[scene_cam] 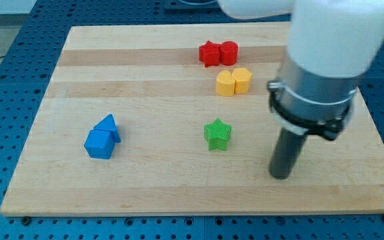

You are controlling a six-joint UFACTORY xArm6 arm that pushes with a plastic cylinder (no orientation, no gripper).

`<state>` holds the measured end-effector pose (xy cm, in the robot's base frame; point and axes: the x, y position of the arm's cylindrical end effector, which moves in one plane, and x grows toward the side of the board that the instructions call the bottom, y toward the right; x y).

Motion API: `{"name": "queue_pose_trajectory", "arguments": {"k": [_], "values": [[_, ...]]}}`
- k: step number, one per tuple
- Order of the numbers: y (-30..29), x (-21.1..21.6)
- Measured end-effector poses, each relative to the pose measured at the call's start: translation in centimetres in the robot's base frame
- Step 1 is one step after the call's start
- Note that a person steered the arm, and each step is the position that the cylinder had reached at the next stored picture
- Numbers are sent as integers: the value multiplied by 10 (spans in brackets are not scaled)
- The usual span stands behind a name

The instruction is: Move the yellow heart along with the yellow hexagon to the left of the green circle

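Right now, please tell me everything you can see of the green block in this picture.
The green star is a small block with ridged sides that looks like plastic. It lies flat on the wooden board, near the middle, slightly toward the view's bottom. Nothing touches it. The two yellow blocks sit apart from it toward the view's top, and my tip rests on the board to its right, with a clear gap between.

Pale matt wooden board [145,180]

Yellow heart [226,83] touching yellow hexagon [242,80], side by side, below red blocks.
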<state>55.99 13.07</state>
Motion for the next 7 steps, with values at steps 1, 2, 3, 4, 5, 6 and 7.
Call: {"name": "queue_pose_trajectory", "arguments": {"k": [1, 2, 3, 4, 5, 6, 7], "values": [[24, -51], [43, -93], [62, -131], [77, -153], [28, -147], [-60, -147], [-140, -148]]}}
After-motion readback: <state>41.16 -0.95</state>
